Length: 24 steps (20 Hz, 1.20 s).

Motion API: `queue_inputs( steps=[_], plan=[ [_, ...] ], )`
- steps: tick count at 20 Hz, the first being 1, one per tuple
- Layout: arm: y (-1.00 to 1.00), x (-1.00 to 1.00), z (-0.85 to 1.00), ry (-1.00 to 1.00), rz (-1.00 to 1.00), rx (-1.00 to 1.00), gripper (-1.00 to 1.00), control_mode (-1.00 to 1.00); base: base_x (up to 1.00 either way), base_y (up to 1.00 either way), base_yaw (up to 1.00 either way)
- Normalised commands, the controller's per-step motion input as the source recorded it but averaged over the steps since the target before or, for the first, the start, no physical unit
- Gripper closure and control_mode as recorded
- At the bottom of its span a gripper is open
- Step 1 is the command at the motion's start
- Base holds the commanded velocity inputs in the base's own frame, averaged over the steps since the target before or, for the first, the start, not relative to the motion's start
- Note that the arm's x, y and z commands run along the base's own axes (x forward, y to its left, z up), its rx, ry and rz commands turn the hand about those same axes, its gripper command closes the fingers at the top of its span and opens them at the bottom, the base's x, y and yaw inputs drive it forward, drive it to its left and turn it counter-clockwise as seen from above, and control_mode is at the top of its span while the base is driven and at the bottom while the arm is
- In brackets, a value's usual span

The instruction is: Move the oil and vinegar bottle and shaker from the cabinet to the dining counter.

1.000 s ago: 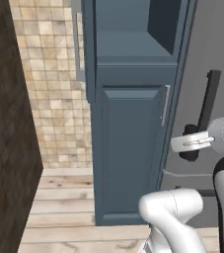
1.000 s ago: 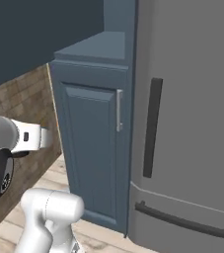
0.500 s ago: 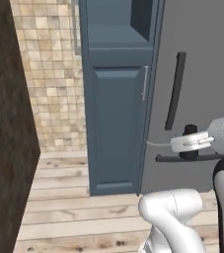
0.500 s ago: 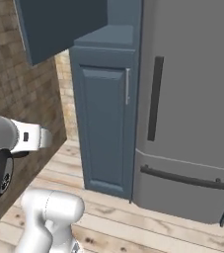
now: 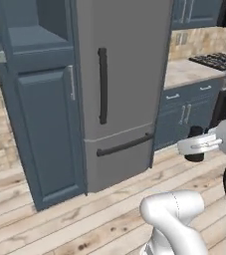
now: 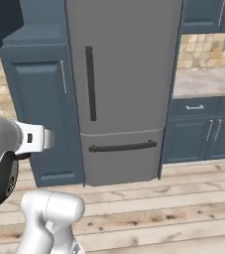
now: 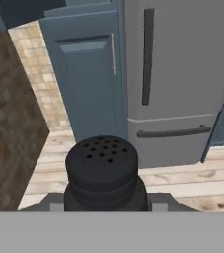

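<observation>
Grey fridge [image 5: 122,74] on plank floor [image 6: 173,198], tiled wall [image 7: 37,74] beside.

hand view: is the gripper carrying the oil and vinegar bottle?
No, the gripper holds the dark shaker, its perforated top facing the camera.

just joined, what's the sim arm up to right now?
The gripper is carrying the dark shaker, perforated top facing the hand camera, jaws closed on its sides. In the left base view the shaker sits at the end of the arm, held above the wood floor. Ahead stand the grey fridge and the slate-blue cabinet beside it. No dining counter in sight yet.
</observation>
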Motion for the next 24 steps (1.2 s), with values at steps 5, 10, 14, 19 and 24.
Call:
queue_inputs(
  steps=[5, 10, 14, 19, 24],
  plan=[
    [0.00, 0.00, 0.00, 0.00, 0.00, 0.00, 1.00, 1.00, -0.12, 0.09, -0.93],
    [0.00, 0.00, 0.00, 0.00, 0.00, 0.00, 1.00, 1.00, -0.08, 0.09, -0.94],
    [0.00, 0.00, 0.00, 0.00, 0.00, 0.00, 1.00, 1.00, -0.05, 0.10, -0.94],
    [0.00, 0.00, 0.00, 0.00, 0.00, 0.00, 1.00, 1.00, -0.14, 0.01, -0.77],
    [0.00, 0.00, 0.00, 0.00, 0.00, 0.00, 1.00, 1.00, -0.05, -0.11, -0.49]
  ],
)
